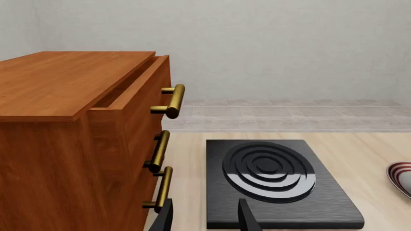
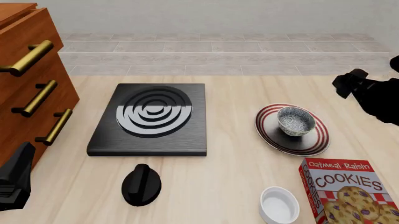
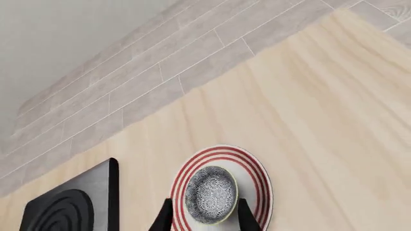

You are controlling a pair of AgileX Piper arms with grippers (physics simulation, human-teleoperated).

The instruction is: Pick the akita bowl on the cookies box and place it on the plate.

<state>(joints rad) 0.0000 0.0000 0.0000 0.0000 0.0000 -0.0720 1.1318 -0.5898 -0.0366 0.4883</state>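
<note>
Now akita bowl (image 2: 295,121) upright on plate (image 2: 272,136), right gripper (image 3: 204,216) open, empty, above; left gripper (image 1: 204,216) open, empty

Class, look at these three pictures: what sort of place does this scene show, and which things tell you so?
Probably a simulated kitchen: a black stove with ringed burner, a wooden drawer cabinet, and a plate holding a bowl.
</note>
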